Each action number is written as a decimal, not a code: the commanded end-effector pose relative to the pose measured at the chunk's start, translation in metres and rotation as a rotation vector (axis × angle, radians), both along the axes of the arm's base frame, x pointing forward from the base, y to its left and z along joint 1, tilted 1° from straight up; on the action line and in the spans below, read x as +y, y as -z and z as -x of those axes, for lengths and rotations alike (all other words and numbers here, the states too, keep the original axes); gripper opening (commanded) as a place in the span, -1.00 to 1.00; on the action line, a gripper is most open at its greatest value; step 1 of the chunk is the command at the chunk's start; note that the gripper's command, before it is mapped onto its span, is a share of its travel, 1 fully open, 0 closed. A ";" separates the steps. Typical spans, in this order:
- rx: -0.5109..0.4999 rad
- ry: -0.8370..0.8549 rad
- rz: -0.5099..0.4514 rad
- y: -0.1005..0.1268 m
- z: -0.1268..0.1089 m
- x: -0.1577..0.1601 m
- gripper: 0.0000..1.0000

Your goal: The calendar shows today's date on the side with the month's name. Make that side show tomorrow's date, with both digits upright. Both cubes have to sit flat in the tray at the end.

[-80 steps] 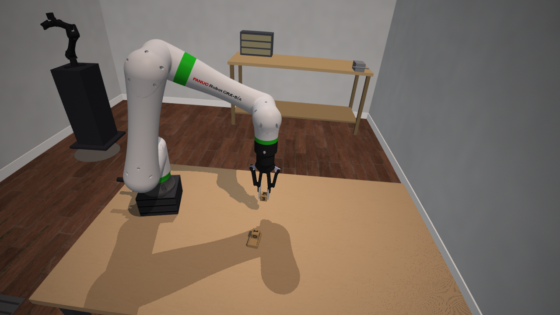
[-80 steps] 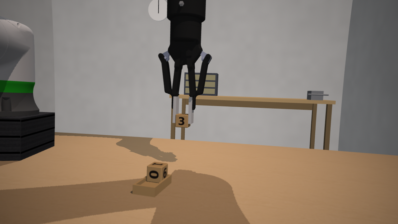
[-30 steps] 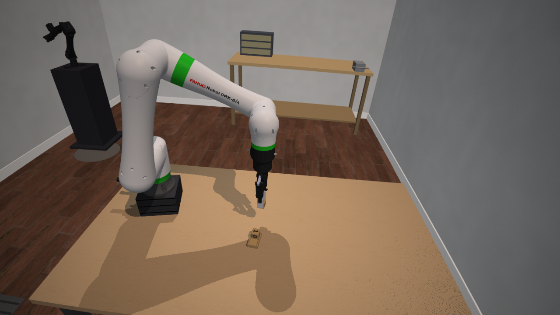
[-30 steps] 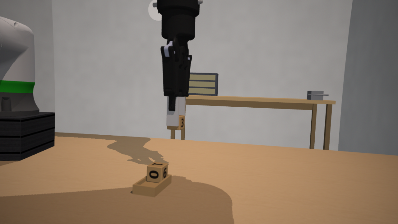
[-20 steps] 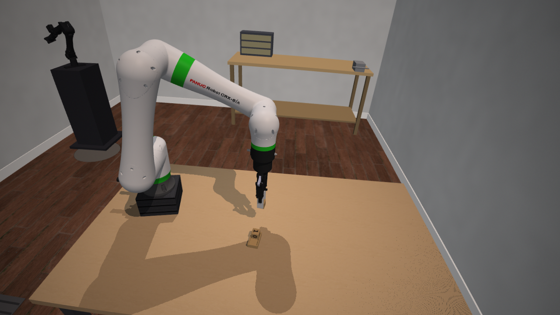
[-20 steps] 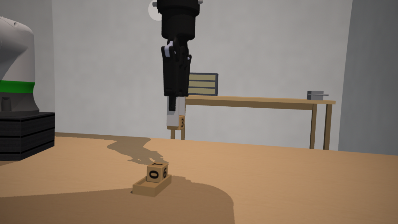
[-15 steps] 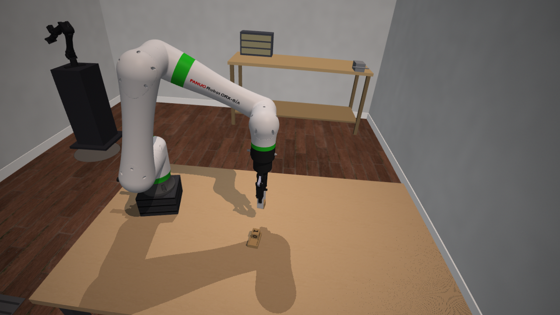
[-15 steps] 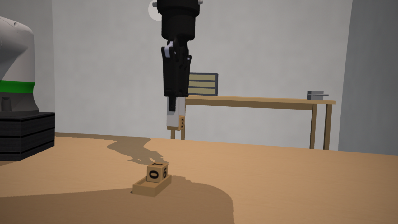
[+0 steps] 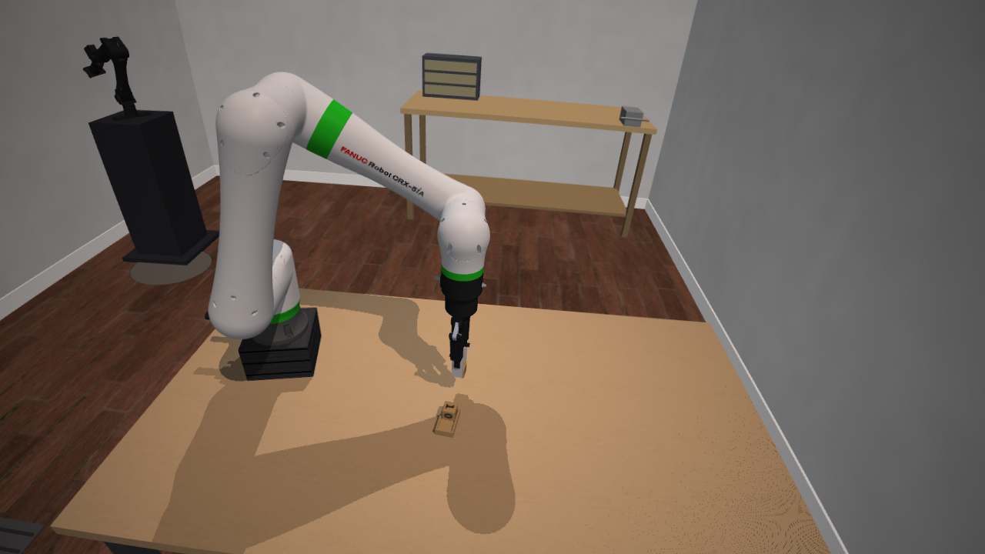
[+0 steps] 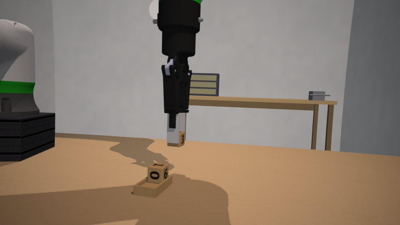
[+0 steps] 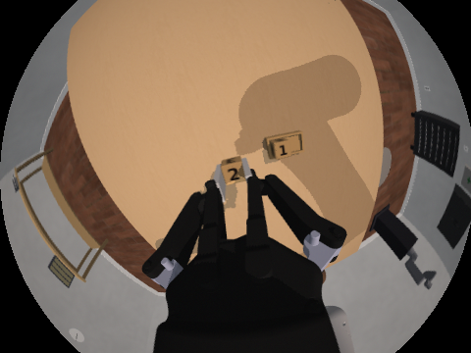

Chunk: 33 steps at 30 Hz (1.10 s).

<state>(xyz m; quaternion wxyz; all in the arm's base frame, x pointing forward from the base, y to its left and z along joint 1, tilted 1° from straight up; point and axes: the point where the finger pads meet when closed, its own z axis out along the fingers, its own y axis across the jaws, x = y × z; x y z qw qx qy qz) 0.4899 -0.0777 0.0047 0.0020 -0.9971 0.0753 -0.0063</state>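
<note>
My gripper (image 9: 459, 369) (image 10: 176, 136) (image 11: 233, 169) is shut on a wooden cube (image 10: 182, 139) (image 11: 233, 173), held in the air beyond the tray, well above the table. This cube shows a 3 on a side face in the exterior view and a 2 towards the wrist camera. The other cube (image 9: 449, 412) (image 10: 157, 174) (image 11: 283, 148) sits at the far end of the small wooden tray (image 9: 444, 433) (image 10: 143, 191) (image 11: 301, 141). It has a 1 on top, a 0 lying sideways on the end face and an upright 6 on its right face. No month name is legible.
The robot's base (image 9: 279, 355) (image 10: 21, 137) stands at the table's left. A workbench (image 9: 523, 110) (image 10: 262, 100) with a drawer unit (image 9: 451, 77) (image 10: 205, 84) stands beyond the table. A black pedestal (image 9: 152, 185) stands behind left. The arm's shadow falls across the table.
</note>
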 end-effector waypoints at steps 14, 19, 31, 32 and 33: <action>-0.001 0.000 0.000 0.055 -0.001 0.000 -0.49; -0.001 0.000 0.000 0.059 -0.001 0.000 -0.49; -0.001 0.000 0.000 0.059 -0.001 0.000 -0.49; -0.001 0.000 0.000 0.059 -0.001 0.000 -0.49; -0.001 0.000 0.000 0.059 -0.001 0.000 -0.49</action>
